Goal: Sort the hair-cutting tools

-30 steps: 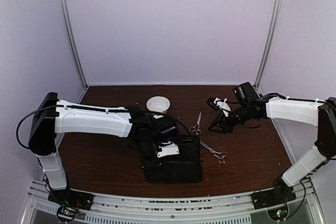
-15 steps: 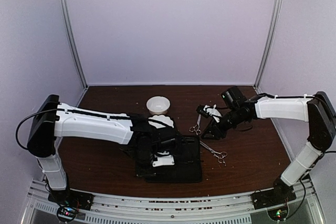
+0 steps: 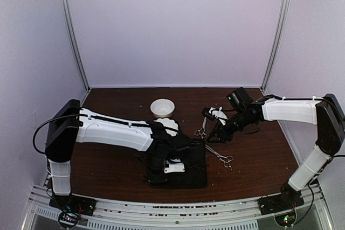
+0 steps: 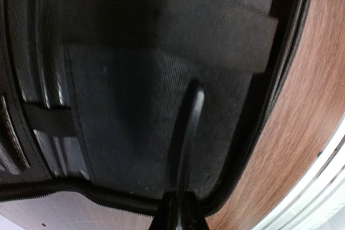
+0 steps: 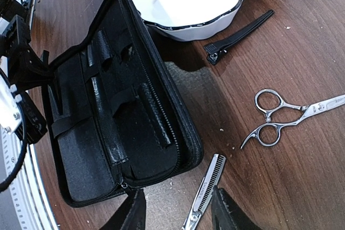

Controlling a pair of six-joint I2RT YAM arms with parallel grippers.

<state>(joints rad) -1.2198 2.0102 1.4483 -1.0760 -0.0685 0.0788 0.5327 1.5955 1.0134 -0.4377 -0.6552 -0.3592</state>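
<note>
Top view, left arm: Within the last second the left gripper (image 3: 166, 169) had swung in and dropped onto the open black case (image 3: 195, 180). The arm's shoulder link had pivoted toward the case as it reached.
Top view, right arm: The right gripper (image 3: 217, 136) had slid toward the case's far right corner, then held there for the last half second.
Top view, scissors: The plain scissors (image 3: 200, 131) lay just beyond that corner and the thinning scissors (image 3: 222, 158) just right of the case, both unmoved.
Left wrist view, grip: The left gripper (image 4: 177, 211) was clamped shut. A thin black stick tool (image 4: 187, 133) jutted from its tips over the case's fabric lining, apparently pinched between them.
Left wrist view, contact: Whether the tool already rested on the lining could not be told.
Right wrist view, jaws: The right gripper (image 5: 180, 214) stood open, its fingers (image 5: 133, 214) either side of the thinning scissors' toothed blade (image 5: 209, 184), whose tip pointed at the case's zip edge. No contact showed.
Right wrist view, strays: A scalloped white bowl (image 5: 199, 29) sat just beside the case's back edge, and the black clip (image 5: 240, 29) lay farther out from the case.
Meaning for the sort: One stick tool looked about to be stowed in the case. The right arm seemed lined up for the thinning scissors, while the plain scissors and the clip waited outside the case.
</note>
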